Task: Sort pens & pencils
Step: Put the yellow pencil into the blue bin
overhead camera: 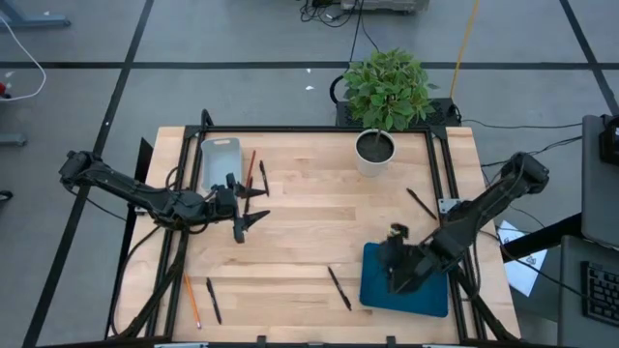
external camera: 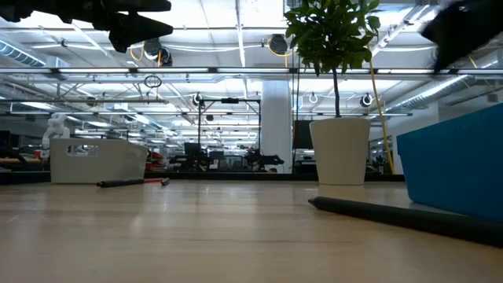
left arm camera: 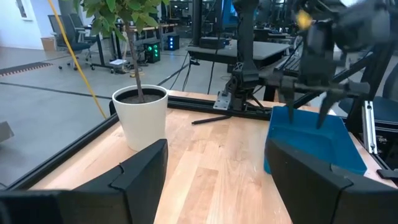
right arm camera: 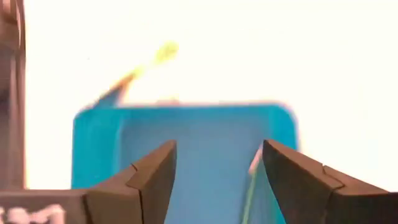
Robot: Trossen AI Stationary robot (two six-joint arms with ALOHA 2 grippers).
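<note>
Sorting looks barely begun: right gripper (overhead camera: pixel 396 259), fingers spread, hovers over the blue tray (overhead camera: pixel 430 298); left gripper (overhead camera: pixel 244 208), spread and empty, hangs near the white bin (overhead camera: pixel 220 155); pens (overhead camera: pixel 338 288) and pencils (overhead camera: pixel 191 300) lie scattered on the table (overhead camera: pixel 309 213).

Pale wood worktop (overhead camera: pixel 309 222). Blue tray (overhead camera: pixel 411 285) under black right hand (overhead camera: pixel 395 263). Grey-white bin (overhead camera: pixel 220 162) beside black left hand (overhead camera: pixel 247 220). White pot (overhead camera: pixel 374 153), green plant (overhead camera: pixel 387 87). Orange pencil (overhead camera: pixel 191 300); black pens (overhead camera: pixel 338 288).
</note>
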